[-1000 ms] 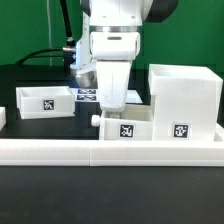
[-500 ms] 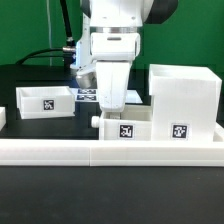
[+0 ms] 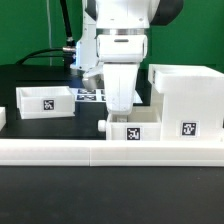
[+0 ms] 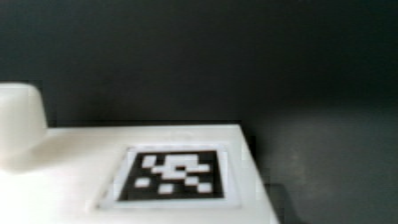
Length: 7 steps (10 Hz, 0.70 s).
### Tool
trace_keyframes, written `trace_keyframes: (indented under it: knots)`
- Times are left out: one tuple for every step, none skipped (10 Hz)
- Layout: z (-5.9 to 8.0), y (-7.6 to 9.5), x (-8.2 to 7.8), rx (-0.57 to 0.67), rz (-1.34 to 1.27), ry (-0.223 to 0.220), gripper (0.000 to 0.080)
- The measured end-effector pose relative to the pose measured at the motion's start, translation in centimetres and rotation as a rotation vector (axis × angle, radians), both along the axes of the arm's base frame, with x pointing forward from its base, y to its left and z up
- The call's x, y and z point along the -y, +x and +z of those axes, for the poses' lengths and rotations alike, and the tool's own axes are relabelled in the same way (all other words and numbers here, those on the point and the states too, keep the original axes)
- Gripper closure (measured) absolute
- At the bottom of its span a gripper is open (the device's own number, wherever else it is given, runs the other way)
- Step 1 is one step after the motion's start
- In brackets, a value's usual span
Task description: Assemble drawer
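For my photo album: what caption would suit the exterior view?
Robot gripper at a small tagged tray partly inside the large box shell; a second tray stands apart.

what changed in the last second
The gripper and the small tray under it slid toward the exterior view's right, along with the box shell. Whether it grips the tray cannot be told. The other tray and border wall stayed put.

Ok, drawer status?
Pincer low over middle tray, jaws hidden, grip unclear. Tray sits partly inside box shell. Second tray apart at exterior view's left. Border wall runs along the front.
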<state>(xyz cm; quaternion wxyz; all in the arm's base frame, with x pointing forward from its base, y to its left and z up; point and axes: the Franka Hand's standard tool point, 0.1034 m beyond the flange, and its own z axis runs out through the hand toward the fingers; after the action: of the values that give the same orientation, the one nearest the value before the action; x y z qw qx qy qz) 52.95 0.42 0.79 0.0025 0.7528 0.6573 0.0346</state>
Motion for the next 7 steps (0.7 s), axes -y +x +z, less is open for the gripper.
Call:
trace_keyframes:
  knots:
    - [0.0,0.0,0.01,0.0,-0.005,0.0,0.0755]
    - [0.0,0.0,0.02,0.0,-0.005,0.0,0.0755]
    - [0.0,0.0,0.02,0.0,-0.005,0.0,0.0755]
    - [0.0,0.01,-0.05,0.0,-0.002,0.0,0.0755]
    - [0.01,0.05,-0.27,0.0,0.005,0.0,0.0755]
    - [0.04,0.28,-0.61,-0.004,0.031,-0.007,0.0755]
    - [0.06,0.51,-0.77,-0.009,0.04,-0.011,0.0755]
